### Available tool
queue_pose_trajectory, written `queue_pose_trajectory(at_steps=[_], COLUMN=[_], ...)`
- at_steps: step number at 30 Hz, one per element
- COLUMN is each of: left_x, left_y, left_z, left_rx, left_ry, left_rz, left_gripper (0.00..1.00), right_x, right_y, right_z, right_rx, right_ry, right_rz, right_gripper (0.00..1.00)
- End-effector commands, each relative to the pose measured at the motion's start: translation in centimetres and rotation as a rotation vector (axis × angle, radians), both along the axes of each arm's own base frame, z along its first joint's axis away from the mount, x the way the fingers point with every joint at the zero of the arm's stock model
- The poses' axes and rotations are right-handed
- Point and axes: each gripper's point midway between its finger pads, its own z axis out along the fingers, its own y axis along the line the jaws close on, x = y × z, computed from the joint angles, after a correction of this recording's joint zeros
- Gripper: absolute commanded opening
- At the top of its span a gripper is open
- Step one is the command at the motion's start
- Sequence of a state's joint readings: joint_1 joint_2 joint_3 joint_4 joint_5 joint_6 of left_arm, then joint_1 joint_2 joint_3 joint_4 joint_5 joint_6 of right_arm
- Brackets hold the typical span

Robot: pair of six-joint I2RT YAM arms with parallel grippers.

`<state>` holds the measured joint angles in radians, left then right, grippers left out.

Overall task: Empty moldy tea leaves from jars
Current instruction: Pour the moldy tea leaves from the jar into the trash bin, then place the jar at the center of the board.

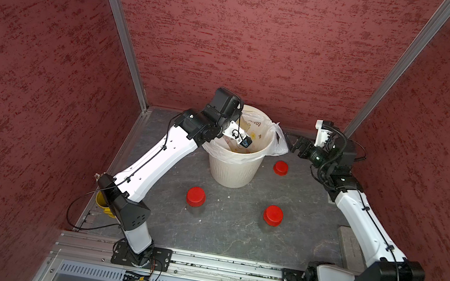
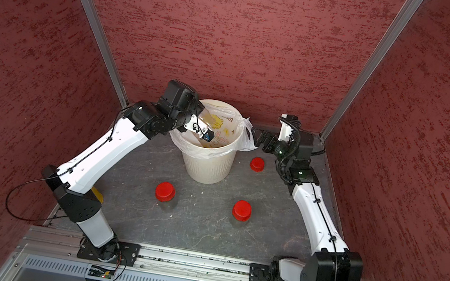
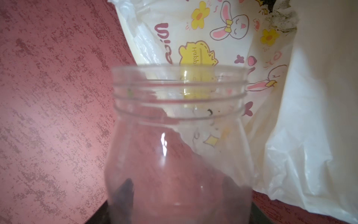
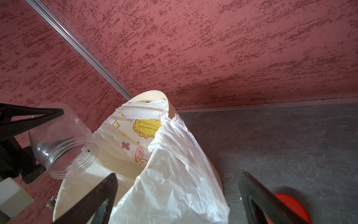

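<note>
Over the mouth of the bin, my left pincer is clamped on the open jar, with a finger on each side of its body near the base. The jar has no cap and is tilted, mouth down into the bin. It looks almost empty. A few dark specks stick inside the neck.

Tea leaves: a dark greenish clump sits on the printed white bag lining the bin, past the jar's mouth.

My right pincer has its jaws spread wide and holds nothing. It hangs just beside the bin on the right, aimed at the bunched flap of bag that spills over the rim. I cannot tell if it touches the plastic.

A loose cap, red, lies flat on the table right of the bin, near my right pincer.

The left capped jar and the right capped jar stand upright on the table in front of the bin, well apart from each other, both with red caps on. From above I cannot tell what is in them.

A yellow cup sits at the table's left edge, mostly hidden by my left arm.
</note>
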<state>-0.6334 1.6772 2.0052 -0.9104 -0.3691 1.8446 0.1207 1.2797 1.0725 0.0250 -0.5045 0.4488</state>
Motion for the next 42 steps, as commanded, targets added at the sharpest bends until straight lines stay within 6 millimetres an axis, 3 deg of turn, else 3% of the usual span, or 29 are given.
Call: queue_pose_trajectory(at_steps=[1, 4, 12, 21, 26, 33, 42], left_x=[-1.0, -1.7, -2.1, -2.4, -2.3, -2.5, -3.0], left_y=[-0.6, -0.7, 0.4, 0.1, 0.2, 0.4, 0.4], left_z=[3.6, 4.3, 3.2, 2.5, 2.3, 2.5, 2.4], left_rx=[-0.153, -0.327, -0.657, -0.771, -0.781, -0.783, -0.782], left_ry=[-0.075, -0.077, -0.061, -0.027, -0.025, -0.023, -0.014], left_rz=[-0.044, -0.082, -0.108, -0.138, -0.140, -0.147, -0.157], left_gripper=[0.57, 0.57, 0.58, 0.58, 0.58, 0.59, 0.59], right_x=[-0.1, -0.5, -2.5, -4.0, -3.8, -3.4, -3.5], right_y=[0.4, 1.2, 4.3, 10.9, 13.6, 14.5, 14.9], right_z=[2.9, 4.0, 6.9, 8.7, 8.6, 7.7, 8.4], right_rx=[0.010, -0.006, -0.050, -0.045, -0.052, -0.055, -0.042], right_ry=[-0.071, -0.089, -0.166, -0.207, -0.195, -0.178, -0.199], right_rz=[0.022, 0.051, 0.126, 0.279, 0.336, 0.356, 0.375], right_gripper=[0.98, 0.96, 0.93, 0.88, 0.83, 0.75, 0.72])
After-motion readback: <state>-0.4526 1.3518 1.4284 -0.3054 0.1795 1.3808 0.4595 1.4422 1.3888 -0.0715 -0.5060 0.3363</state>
